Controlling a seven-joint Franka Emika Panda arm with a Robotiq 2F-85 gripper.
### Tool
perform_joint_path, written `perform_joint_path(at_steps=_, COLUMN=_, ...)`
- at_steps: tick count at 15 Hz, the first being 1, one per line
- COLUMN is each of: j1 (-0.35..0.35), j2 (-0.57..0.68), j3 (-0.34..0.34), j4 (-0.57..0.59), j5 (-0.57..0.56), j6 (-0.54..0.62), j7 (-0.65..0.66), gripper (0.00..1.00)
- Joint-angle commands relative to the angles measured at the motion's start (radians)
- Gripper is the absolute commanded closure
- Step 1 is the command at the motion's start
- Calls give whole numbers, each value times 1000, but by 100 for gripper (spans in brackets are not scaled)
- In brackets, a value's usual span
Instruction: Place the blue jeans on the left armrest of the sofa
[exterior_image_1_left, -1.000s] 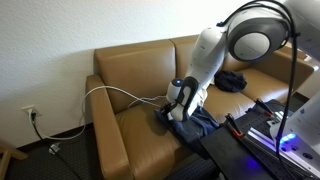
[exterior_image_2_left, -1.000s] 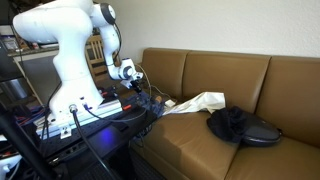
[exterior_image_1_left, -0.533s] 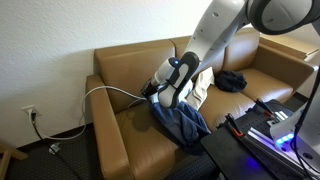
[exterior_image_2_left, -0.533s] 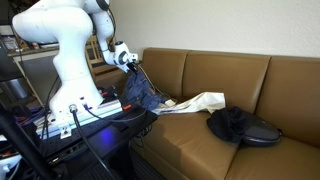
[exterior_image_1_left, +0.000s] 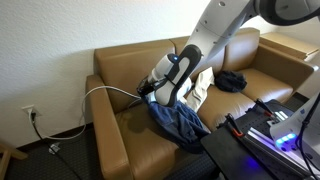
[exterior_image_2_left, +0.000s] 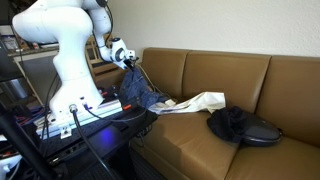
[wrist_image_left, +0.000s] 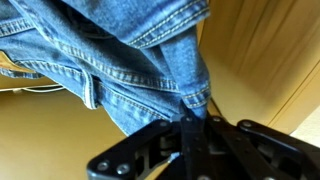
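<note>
The blue jeans (exterior_image_1_left: 178, 122) hang from my gripper (exterior_image_1_left: 156, 97) above the sofa's seat, their lower part draped over the seat's front edge. In the other exterior view the jeans (exterior_image_2_left: 138, 93) dangle below the gripper (exterior_image_2_left: 128, 62). In the wrist view the denim (wrist_image_left: 110, 55) covers much of the frame and its hem is pinched between the shut jaws (wrist_image_left: 196, 118). The brown leather sofa has a wide armrest (exterior_image_1_left: 105, 128) at the end nearest the wall outlet, a little way from the gripper.
A cream cloth (exterior_image_2_left: 198, 102) lies on the middle cushion. A black garment (exterior_image_2_left: 236, 124) lies further along the seat, also seen in an exterior view (exterior_image_1_left: 230, 80). A white cable (exterior_image_1_left: 108, 92) runs over the armrest. The robot's black base frame (exterior_image_1_left: 255, 130) stands before the sofa.
The gripper has lifted the jeans off the seat and carried them up and toward the armrest; in the last half second it rose only slightly.
</note>
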Motion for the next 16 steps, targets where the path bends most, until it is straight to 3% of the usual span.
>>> perform_joint_path(at_steps=1, j1=21, j2=44, j3=4, j4=94, j5=36, j6=76, j7=-29, gripper=98)
perform_joint_path(at_steps=7, j1=151, j2=33, j3=-49, j4=260, j5=140, j6=48, j7=-12, gripper=98)
perform_joint_path(at_steps=13, j1=325, j2=27, j3=-216, j4=317, j5=199, j6=32, j7=60, gripper=98)
perform_joint_path(at_steps=14, j1=278, j2=27, j3=-159, j4=203, j5=179, j6=20, j7=61, gripper=93)
perform_joint_path(at_steps=16, j1=314, j2=26, j3=-196, j4=214, j5=184, j6=16, j7=67, gripper=93)
